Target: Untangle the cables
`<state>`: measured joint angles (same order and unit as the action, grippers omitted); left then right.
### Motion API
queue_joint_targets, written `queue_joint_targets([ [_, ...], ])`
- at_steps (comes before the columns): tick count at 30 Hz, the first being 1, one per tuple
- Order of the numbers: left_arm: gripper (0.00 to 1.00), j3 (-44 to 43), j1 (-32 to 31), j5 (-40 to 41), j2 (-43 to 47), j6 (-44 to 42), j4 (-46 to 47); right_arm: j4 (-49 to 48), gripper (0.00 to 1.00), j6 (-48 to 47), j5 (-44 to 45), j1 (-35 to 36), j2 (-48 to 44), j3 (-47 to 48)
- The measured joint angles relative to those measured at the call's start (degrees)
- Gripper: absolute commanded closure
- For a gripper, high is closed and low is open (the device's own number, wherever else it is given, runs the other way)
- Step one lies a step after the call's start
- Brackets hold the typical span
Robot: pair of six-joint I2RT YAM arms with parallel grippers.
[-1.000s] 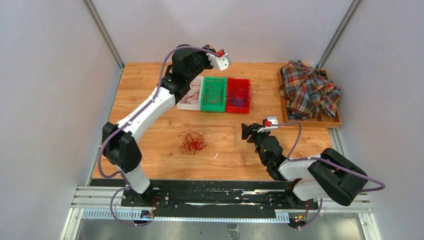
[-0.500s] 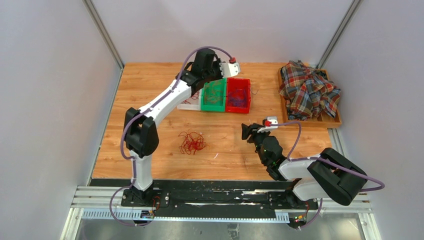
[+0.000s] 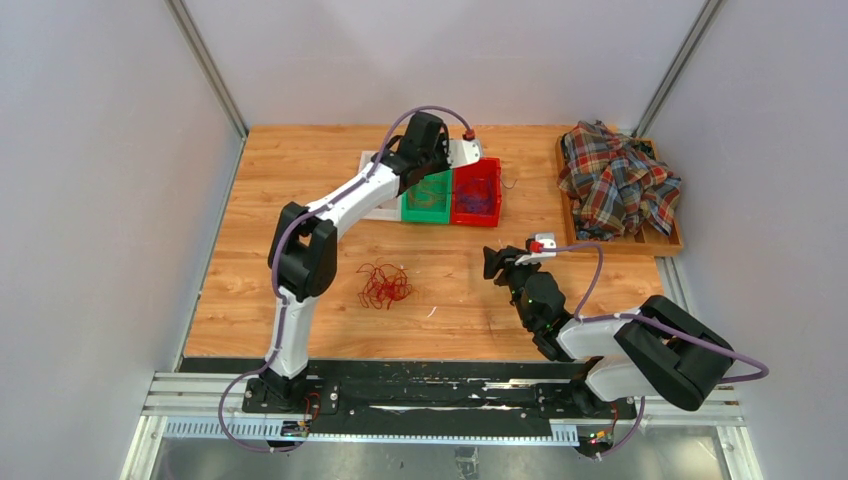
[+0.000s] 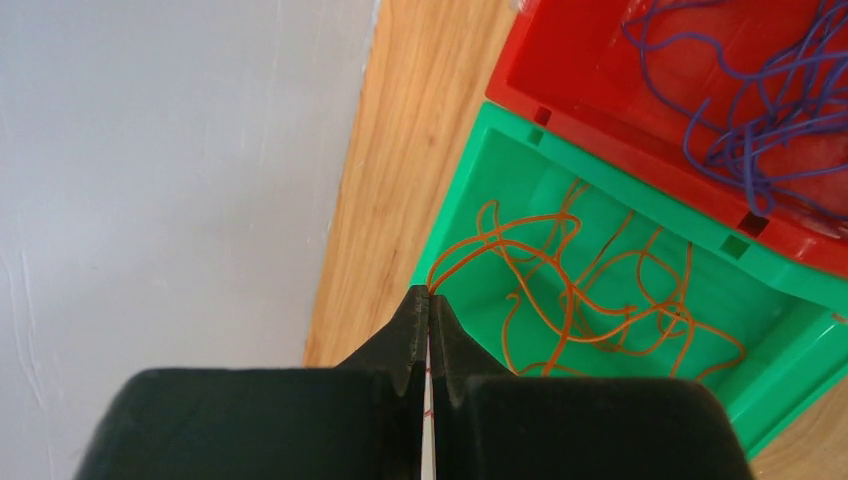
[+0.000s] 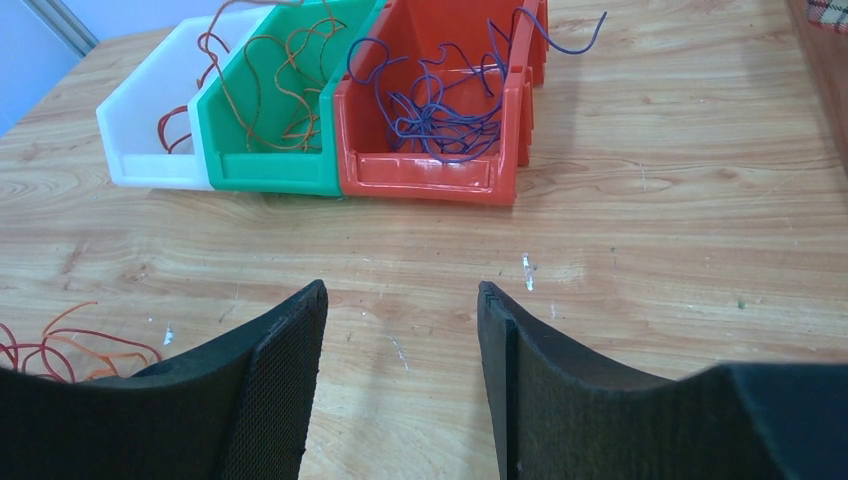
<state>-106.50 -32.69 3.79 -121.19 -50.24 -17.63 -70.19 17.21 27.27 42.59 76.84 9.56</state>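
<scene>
A tangled bunch of red and orange cables (image 3: 385,285) lies loose on the wooden table and shows again at the lower left edge of the right wrist view (image 5: 50,350). Orange cables (image 4: 580,290) lie in the green bin (image 3: 428,200), purple cables (image 5: 440,110) in the red bin (image 3: 476,190), and red cables (image 5: 175,125) in the white bin (image 5: 140,130). My left gripper (image 4: 428,292) hovers over the green bin's far left corner, shut, with an orange cable's end pinched at its tips. My right gripper (image 5: 400,290) hangs open and holds nothing, right of the bunch (image 3: 490,262).
A plaid shirt (image 3: 618,180) fills a wooden tray (image 3: 670,245) at the table's right edge. The three bins stand side by side at the back centre. Grey walls close in the table on the left, back and right.
My left arm has come down towards the green bin, its gripper staying shut. The right arm and the loose bunch have not moved.
</scene>
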Motion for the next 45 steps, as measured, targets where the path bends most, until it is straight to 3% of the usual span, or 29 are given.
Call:
queue_joint_targets([
  [8, 1.00, 5.0, 0.6, 1.5, -2.1, -4.3, 3.4, -0.5, 0.43, 0.8, 0.2, 0.0, 0.4, -0.2],
  [17, 0.99, 1.1, 0.6, 0.4, -9.8, -4.0, 3.0, -0.7, 0.44, 1.2, 0.5, -0.5, 0.4, -0.5],
  [26, 0.52, -10.1, 0.5, -5.0, -12.7, -2.6, -3.7, -1.6, 0.44, 1.2, 0.5, -0.6, 0.8, -0.5],
  [31, 0.33, -16.3, 0.8, -7.8, -12.7, -3.3, -8.7, -2.3, 0.44, 1.2, 0.4, -0.6, 0.8, -0.9],
  [37, 0.17, -20.4, 1.6, -11.3, -12.7, -5.4, -17.0, -3.0, 0.44, 1.2, 0.4, -0.6, 0.8, -1.2],
  [41, 0.14, -23.9, 2.3, -13.1, -12.0, -5.5, -24.1, -3.4, 0.43, 1.2, 0.4, -0.6, 1.0, -1.2],
  [45, 0.14, -17.5, 2.9, -14.6, -4.8, -5.2, -28.9, -4.0, 0.41, 1.2, 0.4, -0.6, 1.4, -1.2],
])
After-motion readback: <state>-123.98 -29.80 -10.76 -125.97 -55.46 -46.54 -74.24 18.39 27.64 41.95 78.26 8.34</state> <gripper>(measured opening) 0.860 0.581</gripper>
